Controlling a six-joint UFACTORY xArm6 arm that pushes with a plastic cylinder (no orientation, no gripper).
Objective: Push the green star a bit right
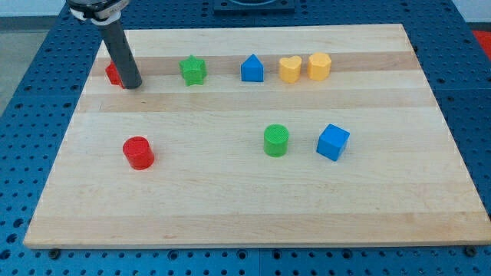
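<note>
The rod's tip (pixel 132 85) rests on the counter (pixel 230 207) near the view's top-left corner, and the green star (pixel 193 70) lies to its right, a little toward the view's top, with bare wood between the two. That is the relation the coming move depends on: the tip is already on the star's left side, so a sweep toward the view's right should meet the star and carry it the way the task asks. The tip sits slightly lower in the view than the star's middle (a small shift toward the top first would probably give a squarer push). There is no gripper on this arm, only the straight dark rod, so nothing opens or closes.

Just behind the rod, touching or nearly touching it, a red block (pixel 113 73) shows only in part; its shape cannot be made out. The star has no clear long axis. To its right in the same row stand a blue house-shaped block (pixel 252 69), then a yellow heart (pixel 290 69) and a yellow hexagon-like block (pixel 320 67) close together. The blue one is the star's nearest neighbour on that side, so a short push looks safe.

Lower on the counter are a red cylinder (pixel 139 152), a green cylinder (pixel 276 141) and a blue cube (pixel 333 142), all well apart from the star. No containers are present.
</note>
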